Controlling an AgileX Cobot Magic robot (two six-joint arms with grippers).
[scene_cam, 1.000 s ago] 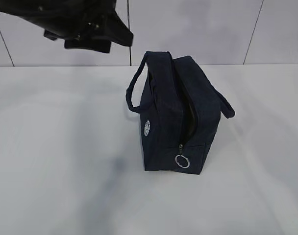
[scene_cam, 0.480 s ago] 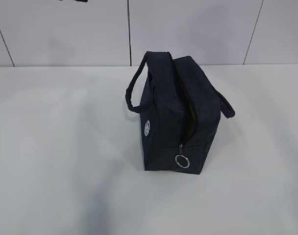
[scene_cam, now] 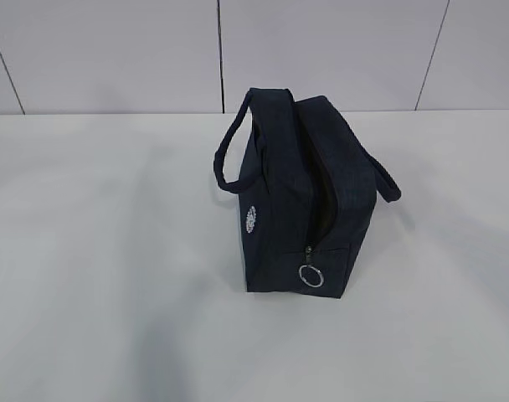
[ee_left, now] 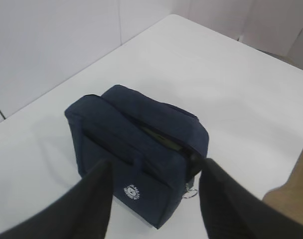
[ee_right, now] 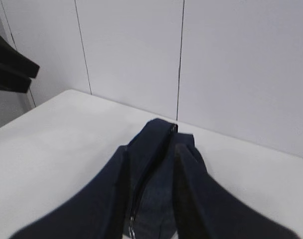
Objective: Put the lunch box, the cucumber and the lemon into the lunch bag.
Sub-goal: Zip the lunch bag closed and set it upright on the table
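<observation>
The dark navy lunch bag [scene_cam: 300, 193] stands upright mid-table, handles up, with its zipper ring pull [scene_cam: 311, 275] low on the near end and the white logo [scene_cam: 251, 219] on its left side. The top zipper is partly open; something pale shows in the slit [ee_left: 161, 137], but I cannot tell what. My left gripper [ee_left: 156, 167] is open and empty, high above the bag [ee_left: 136, 144]. My right gripper [ee_right: 152, 152] is open and empty, back from the bag [ee_right: 159, 144]. The lunch box, cucumber and lemon are out of view. Neither gripper shows in the exterior view.
The white table [scene_cam: 104, 276] meets a white panelled wall [scene_cam: 112, 50] behind the bag. A black arm part [ee_right: 12, 67] shows at the upper left of the right wrist view. The table's edge and a brown floor corner [ee_left: 291, 199] show at the right of the left wrist view.
The black left arm that hung at the top left of the exterior view has risen out of that view. The bag has not moved.
</observation>
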